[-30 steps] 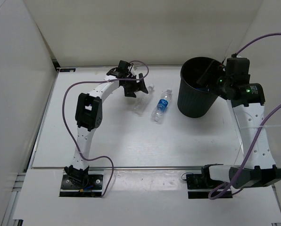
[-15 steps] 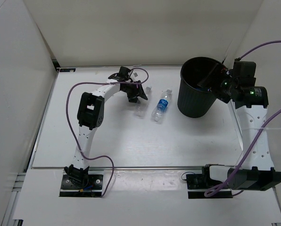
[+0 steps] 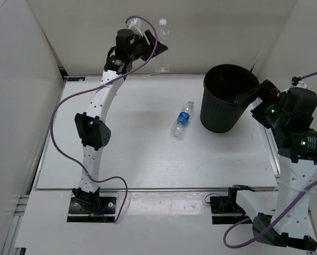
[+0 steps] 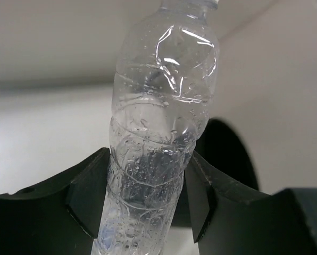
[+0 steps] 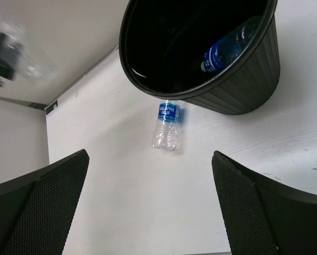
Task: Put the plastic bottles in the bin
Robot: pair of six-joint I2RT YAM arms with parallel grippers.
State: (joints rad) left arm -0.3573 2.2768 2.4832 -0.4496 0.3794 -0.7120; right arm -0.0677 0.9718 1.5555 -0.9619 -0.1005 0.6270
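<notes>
My left gripper point(image 3: 148, 48) is raised high above the back of the table, shut on a clear unlabelled bottle point(image 3: 161, 59) with a white cap. In the left wrist view that bottle point(image 4: 158, 127) stands pinched between both black fingers. A blue-labelled bottle point(image 3: 183, 118) lies on the table left of the black bin point(image 3: 217, 114). The right wrist view shows this bottle point(image 5: 167, 127) below the bin point(image 5: 238, 90), and another blue-labelled bottle point(image 5: 222, 50) inside the bin. My right gripper point(image 3: 251, 100) hangs open by the bin's right rim, nothing between its fingers point(image 5: 52, 202).
White walls close in the table at the back and on both sides. The table's raised left edge point(image 3: 47, 133) runs along the left arm. Purple cables loop from both arms.
My left gripper shut on the clear bottle on the table and lifted it high toward the back wall. The right arm drew back from over the bin, still open.
</notes>
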